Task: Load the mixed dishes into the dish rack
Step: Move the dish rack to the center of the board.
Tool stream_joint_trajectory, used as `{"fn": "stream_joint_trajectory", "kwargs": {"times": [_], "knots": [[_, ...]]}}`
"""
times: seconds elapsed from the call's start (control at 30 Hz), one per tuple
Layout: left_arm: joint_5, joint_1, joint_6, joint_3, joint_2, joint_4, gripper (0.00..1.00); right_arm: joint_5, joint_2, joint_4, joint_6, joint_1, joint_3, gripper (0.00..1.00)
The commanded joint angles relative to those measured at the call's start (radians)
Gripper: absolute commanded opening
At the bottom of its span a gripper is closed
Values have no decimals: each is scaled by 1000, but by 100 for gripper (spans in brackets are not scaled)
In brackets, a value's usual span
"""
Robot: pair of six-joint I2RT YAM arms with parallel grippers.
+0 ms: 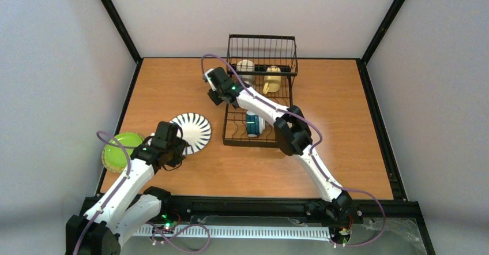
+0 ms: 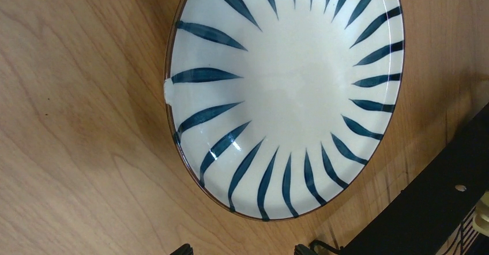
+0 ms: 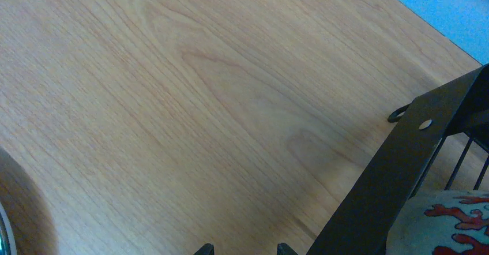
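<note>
1. A striped plate (image 2: pixel 288 87), white with dark blue lines, lies flat on the wooden table (image 2: pixel 75 151).
2. Its rim has a small white chip on the left side.
3. A black bar (image 2: pixel 427 209) with a little hole crosses the bottom right corner.
4. The left gripper (image 2: pixel 242 250) shows only two tips at the bottom edge, far apart, with nothing between them.

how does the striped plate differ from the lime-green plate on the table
Look: the striped plate is white with dark stripes radiating from its middle, while the lime-green plate is one plain colour.
Place: the lime-green plate lies by the left edge of the table, and the striped plate lies nearer the dish rack.
Attention: the left end effector hovers open at the striped plate's edge, not at the lime-green plate.
Shared: both lie flat on the table, outside the dish rack.
</note>
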Motion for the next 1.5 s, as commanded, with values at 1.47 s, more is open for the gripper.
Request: {"fn": "stream_joint_trajectory", "kwargs": {"times": [1.47], "knots": [[-99,-9,154,128,-96,-82,100,-20,-98,-163,19,107,13,72]]}}
